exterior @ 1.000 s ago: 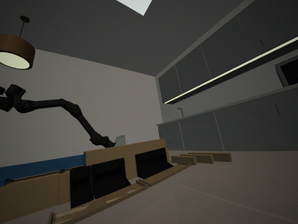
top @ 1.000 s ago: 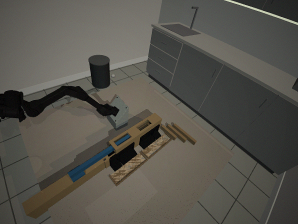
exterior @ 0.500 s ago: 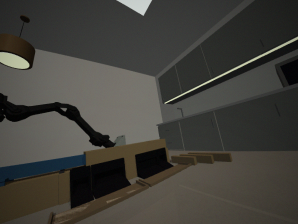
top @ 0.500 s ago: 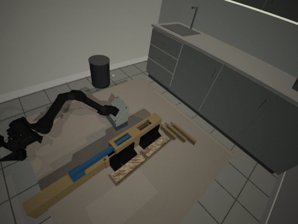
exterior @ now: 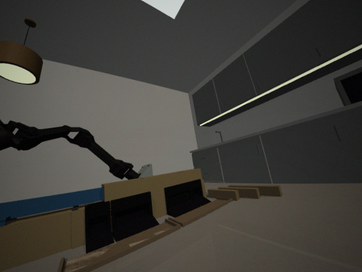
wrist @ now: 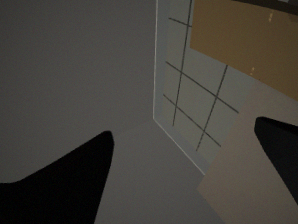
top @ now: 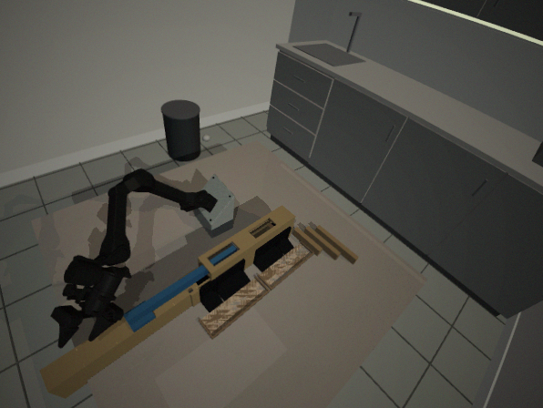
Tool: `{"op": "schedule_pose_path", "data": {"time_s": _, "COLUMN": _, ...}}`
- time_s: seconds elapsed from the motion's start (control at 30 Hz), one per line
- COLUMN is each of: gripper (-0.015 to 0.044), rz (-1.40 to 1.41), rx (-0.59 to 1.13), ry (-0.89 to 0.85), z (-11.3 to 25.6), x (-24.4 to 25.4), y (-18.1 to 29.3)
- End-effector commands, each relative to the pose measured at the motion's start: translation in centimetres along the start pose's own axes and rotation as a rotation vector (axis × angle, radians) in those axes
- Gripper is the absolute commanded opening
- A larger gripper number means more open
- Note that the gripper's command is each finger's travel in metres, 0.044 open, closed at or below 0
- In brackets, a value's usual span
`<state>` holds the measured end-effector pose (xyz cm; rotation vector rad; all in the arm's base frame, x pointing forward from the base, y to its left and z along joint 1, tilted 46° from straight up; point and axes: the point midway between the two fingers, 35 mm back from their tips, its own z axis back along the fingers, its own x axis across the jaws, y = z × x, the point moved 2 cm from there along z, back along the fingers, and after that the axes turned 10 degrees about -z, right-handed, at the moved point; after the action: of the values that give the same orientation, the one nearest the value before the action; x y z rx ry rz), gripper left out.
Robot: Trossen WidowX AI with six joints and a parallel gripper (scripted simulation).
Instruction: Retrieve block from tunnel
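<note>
Taking hold of blue handle (top: 169,290) (exterior: 54,200) looks our best start: stiff, probably light, straight-sided, maybe slippery, so square grip across outer end, lower left of top view. Pincer (top: 76,342) (wrist: 184,131) spread about fully, nothing between fingers, near that end. Block not made out; by task, inside tan tunnel (top: 250,251) (exterior: 158,182), centre of top view. We judge block small and rigid: pinch opposite faces midway, squarely, lest it twist out.
</note>
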<state>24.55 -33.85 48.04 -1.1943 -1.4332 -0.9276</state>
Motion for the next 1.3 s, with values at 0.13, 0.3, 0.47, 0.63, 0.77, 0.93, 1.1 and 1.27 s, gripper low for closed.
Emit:
{"op": "schedule_pose_path", "data": {"time_s": 0.13, "gripper": 0.0440, "rz": 0.169, "rx": 0.258, "ry": 0.198, "z": 4.1, "x": -7.6, "y": 9.6}}
{"op": "schedule_pose_path", "data": {"time_s": 0.3, "gripper": 0.0440, "rz": 0.351, "rx": 0.408, "ry": 0.279, "z": 8.3, "x": -11.9, "y": 14.7}}
{"op": "schedule_pose_path", "data": {"time_s": 0.47, "gripper": 0.0440, "rz": 0.503, "rx": 0.527, "ry": 0.321, "z": 12.2, "x": -15.0, "y": 18.0}}
{"op": "schedule_pose_path", "data": {"time_s": 0.63, "gripper": 0.0440, "rz": 0.696, "rx": 0.692, "ry": 0.374, "z": 18.3, "x": -19.4, "y": 21.6}}
{"op": "schedule_pose_path", "data": {"time_s": 0.77, "gripper": 0.0440, "rz": 0.857, "rx": 0.817, "ry": 0.393, "z": 23.3, "x": -22.5, "y": 23.3}}
{"op": "schedule_pose_path", "data": {"time_s": 0.93, "gripper": 0.0440, "rz": 1.100, "rx": 0.985, "ry": 0.389, "z": 30.5, "x": -26.6, "y": 24.2}}
{"op": "schedule_pose_path", "data": {"time_s": 1.1, "gripper": 0.0440, "rz": 1.373, "rx": 1.146, "ry": 0.343, "z": 37.7, "x": -30.4, "y": 23.2}}
{"op": "schedule_pose_path", "data": {"time_s": 1.27, "gripper": 0.0440, "rz": 1.689, "rx": 1.292, "ry": 0.239, "z": 44.5, "x": -33.9, "y": 20.3}}
